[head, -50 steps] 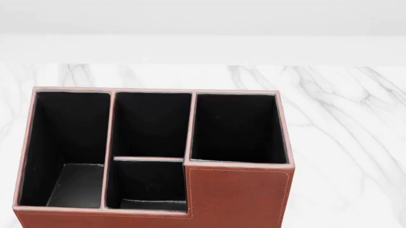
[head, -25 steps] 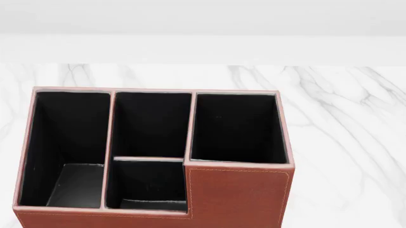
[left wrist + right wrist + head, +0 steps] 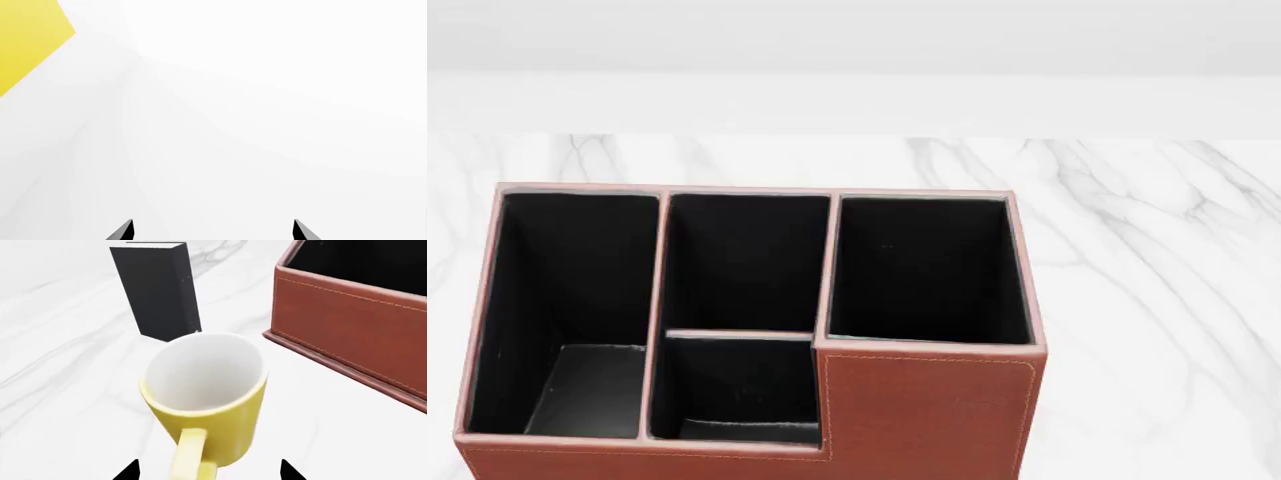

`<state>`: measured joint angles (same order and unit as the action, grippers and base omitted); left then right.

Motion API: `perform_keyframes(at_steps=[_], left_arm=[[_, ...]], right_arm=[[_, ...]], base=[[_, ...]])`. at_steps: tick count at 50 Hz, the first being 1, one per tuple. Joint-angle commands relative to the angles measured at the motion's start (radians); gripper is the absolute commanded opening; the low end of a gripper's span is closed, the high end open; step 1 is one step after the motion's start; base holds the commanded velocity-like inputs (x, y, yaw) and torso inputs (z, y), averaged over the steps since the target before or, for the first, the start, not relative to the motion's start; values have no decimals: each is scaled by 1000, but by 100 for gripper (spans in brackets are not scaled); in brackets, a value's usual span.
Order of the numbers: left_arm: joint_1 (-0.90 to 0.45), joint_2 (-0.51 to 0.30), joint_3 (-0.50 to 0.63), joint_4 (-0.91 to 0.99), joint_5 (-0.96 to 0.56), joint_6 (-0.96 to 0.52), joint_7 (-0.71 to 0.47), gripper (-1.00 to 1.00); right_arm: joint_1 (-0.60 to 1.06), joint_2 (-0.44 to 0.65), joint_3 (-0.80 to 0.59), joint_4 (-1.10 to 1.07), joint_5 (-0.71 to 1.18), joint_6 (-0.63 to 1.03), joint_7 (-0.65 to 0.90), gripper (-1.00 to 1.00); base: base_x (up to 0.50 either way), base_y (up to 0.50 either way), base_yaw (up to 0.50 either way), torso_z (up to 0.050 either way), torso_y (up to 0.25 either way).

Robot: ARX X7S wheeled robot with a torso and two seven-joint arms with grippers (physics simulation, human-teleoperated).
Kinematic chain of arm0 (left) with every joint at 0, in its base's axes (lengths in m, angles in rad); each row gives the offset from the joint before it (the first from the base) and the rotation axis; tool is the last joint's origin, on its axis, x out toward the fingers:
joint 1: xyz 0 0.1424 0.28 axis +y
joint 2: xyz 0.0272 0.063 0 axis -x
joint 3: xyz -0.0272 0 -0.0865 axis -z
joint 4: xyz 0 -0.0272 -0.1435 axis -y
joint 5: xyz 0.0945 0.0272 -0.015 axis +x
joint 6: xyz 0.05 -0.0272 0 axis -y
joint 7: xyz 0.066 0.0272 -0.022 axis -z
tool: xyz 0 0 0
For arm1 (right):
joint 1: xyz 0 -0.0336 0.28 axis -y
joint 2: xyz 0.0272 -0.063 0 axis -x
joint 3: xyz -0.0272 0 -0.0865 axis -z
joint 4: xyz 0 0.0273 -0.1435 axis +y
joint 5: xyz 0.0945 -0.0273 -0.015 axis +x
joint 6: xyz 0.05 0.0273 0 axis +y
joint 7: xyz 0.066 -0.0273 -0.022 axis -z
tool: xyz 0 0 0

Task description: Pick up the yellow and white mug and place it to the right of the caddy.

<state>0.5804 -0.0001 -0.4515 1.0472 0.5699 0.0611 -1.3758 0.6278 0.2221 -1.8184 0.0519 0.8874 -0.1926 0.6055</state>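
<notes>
- Right gripper is seen in the right wrist view only as two dark fingertips, set apart with nothing clamped between them; the yellow loop handle of the yellow and white mug lies in the gap, pointing back toward the wrist.
- Contact between the tips and the mug cannot be made out, so the mug is judged not yet grasped.
- The mug is seen standing on the white marble table, its white inside open to the camera, beside the caddy and apart from it.
- Beyond the mug, a black book is seen upright on the marble, close behind the mug's rim.
- Left gripper is likewise shown as two separated tips over pale, featureless surface, with nothing held; a yellow patch at the edge of that view cannot be identified.
- From the head view, only the caddy and the table are shown; neither arm nor the mug is in sight there.
- The step in hand is judged to be the approach to the pick.
- Next, the open fingers would need to be advanced around the mug body or handle and closed before lifting, with the book and the caddy wall kept clear.
</notes>
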Motion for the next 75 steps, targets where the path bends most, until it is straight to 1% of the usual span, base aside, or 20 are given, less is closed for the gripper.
perform_keyframes(at_steps=[1,14,28,41,42,67,75], left_arm=[[-8,0,5,0,5,-5,6,100],[-16,0,14,0,16,-11,9,100],[-19,0,9,0,10,-11,14,100],[-18,0,7,0,7,-9,16,100],[-16,0,6,0,5,-7,14,100],[-32,0,25,0,28,-18,25,100],[-44,0,34,0,37,-27,34,100]], right_arm=[[-13,-27,6,49,8,-9,-43,100],[-21,-50,10,94,16,-8,-86,100],[-57,-100,29,243,48,-21,-175,100],[-54,-108,34,254,46,-9,-181,100],[-54,-108,36,254,47,-9,-180,-100],[-57,-93,38,226,18,-8,-159,-100],[-21,-66,21,120,-39,23,-74,-100]], base=[[0,0,0,0,0],[0,0,0,0,0],[0,0,0,0,0],[0,0,0,0,0],[0,0,0,0,0],[0,0,0,0,0],[0,0,0,0,0]])
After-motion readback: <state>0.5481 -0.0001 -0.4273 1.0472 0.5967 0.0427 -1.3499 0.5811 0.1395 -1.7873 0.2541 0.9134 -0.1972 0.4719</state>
